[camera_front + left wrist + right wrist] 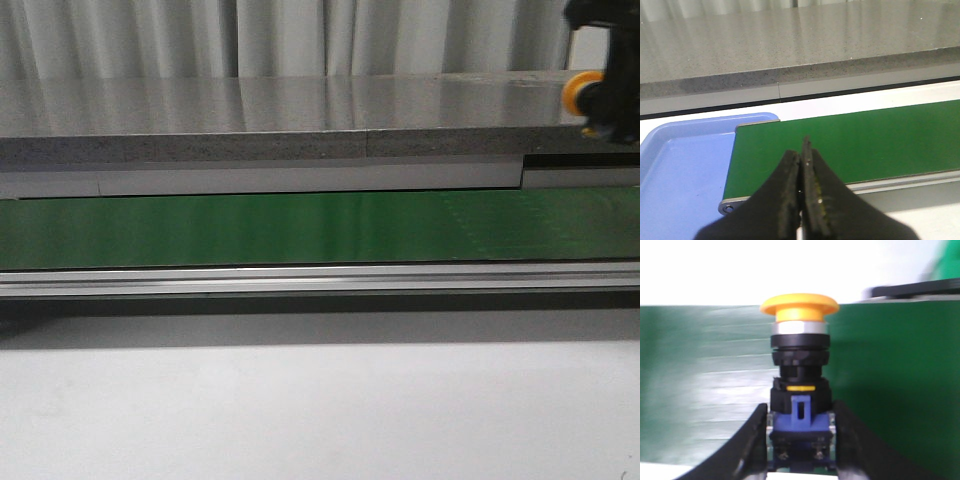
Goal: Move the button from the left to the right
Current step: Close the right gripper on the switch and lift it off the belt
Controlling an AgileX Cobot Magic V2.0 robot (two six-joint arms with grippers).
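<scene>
The button (799, 365) has a round yellow-orange cap, a black body and a blue base. My right gripper (800, 440) is shut on its blue base, and the green belt (890, 390) lies behind it. In the front view the button's cap (580, 92) shows at the far right, held up by the right gripper (612, 100) above the grey shelf. My left gripper (802, 165) is shut and empty in front of the green belt (865, 145), pointing towards it. It does not show in the front view.
A blue tray (680, 170) sits at the belt's left end. A grey stone shelf (280, 120) runs behind the belt (300, 228). An aluminium rail (300, 280) edges the belt's front, and a white table (300, 410) lies before it.
</scene>
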